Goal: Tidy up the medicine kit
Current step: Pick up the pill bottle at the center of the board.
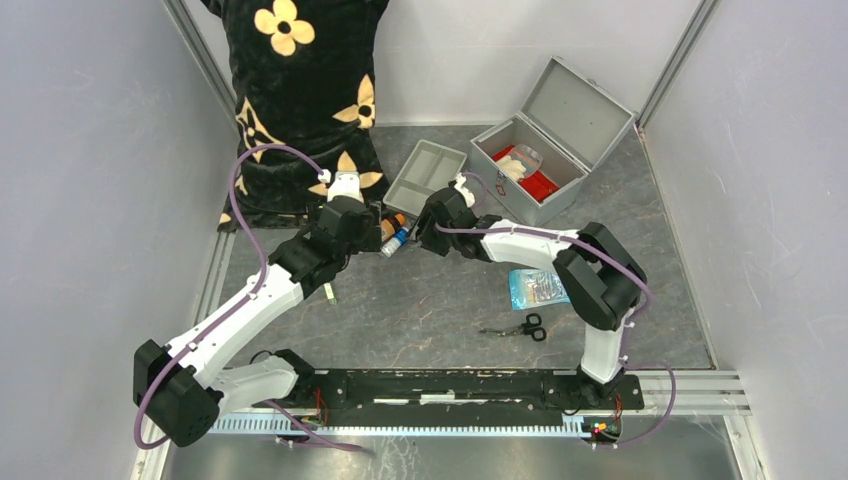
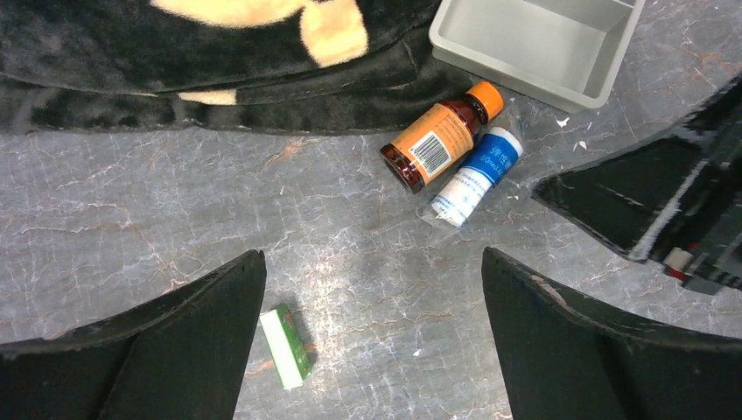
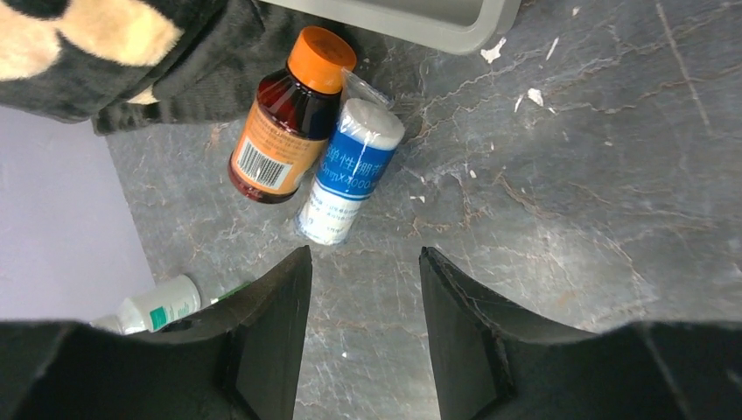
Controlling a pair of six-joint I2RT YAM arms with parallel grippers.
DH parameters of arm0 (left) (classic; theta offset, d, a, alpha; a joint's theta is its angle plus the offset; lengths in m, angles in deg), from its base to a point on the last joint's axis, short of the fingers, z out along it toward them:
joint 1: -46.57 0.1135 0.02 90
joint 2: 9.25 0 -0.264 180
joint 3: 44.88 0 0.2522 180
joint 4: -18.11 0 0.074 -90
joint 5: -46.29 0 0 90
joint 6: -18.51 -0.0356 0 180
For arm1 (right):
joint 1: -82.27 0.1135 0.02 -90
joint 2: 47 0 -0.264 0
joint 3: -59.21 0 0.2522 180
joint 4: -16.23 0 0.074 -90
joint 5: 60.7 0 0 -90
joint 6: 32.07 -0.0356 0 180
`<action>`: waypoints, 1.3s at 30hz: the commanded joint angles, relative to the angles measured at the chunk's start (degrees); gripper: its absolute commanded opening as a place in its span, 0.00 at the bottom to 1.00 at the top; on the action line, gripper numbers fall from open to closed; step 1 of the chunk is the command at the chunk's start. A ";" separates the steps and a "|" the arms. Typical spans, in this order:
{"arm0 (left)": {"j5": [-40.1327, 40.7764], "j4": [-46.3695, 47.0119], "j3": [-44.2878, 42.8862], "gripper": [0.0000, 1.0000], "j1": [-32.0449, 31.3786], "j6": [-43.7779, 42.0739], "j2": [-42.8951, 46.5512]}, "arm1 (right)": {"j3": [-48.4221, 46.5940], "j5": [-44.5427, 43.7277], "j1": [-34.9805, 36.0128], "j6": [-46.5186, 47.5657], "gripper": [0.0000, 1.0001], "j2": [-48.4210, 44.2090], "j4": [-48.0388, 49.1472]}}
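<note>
The grey marbled tabletop (image 1: 440,300) fills the top view. A black plush cloth with yellow flowers (image 1: 300,90) lies at its upper left. The medicine kit (image 1: 562,198) stands at the upper right with its lid tipped back, showing red and white contents. Just left of it lies a shallow grey divided tray (image 1: 425,175).

Both arms reach toward the upper middle. The left tool (image 2: 372,255) has its fingers spread wide with nothing between them. The right tool (image 3: 365,252) has its fingers apart by a narrower gap, also gripping nothing.

A blue packet (image 1: 538,288) and black scissors (image 1: 522,327) lie at centre right. Below the tray, an amber bottle with an orange cap (image 2: 440,138) lies touching a blue-and-white bandage roll (image 2: 477,175). A small green box (image 2: 286,346) sits by the left finger, and a small white bottle (image 3: 162,306) lies at the lower left of the right wrist view.
</note>
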 commanded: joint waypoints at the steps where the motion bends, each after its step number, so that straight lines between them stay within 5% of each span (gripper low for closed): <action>1: 1.35 1.02 -0.20 0.98 0.11 0.55 1.36 | -4.75 0.04 0.55 -3.79 0.55 3.31 1.68; 24: 1.48 1.01 -0.59 0.98 0.11 -0.34 1.55 | -12.32 1.29 0.77 -5.77 0.54 14.44 1.21; 39: 2.54 0.79 -0.42 0.98 0.11 -0.30 1.91 | -6.59 -3.78 0.67 -3.52 0.34 10.73 3.11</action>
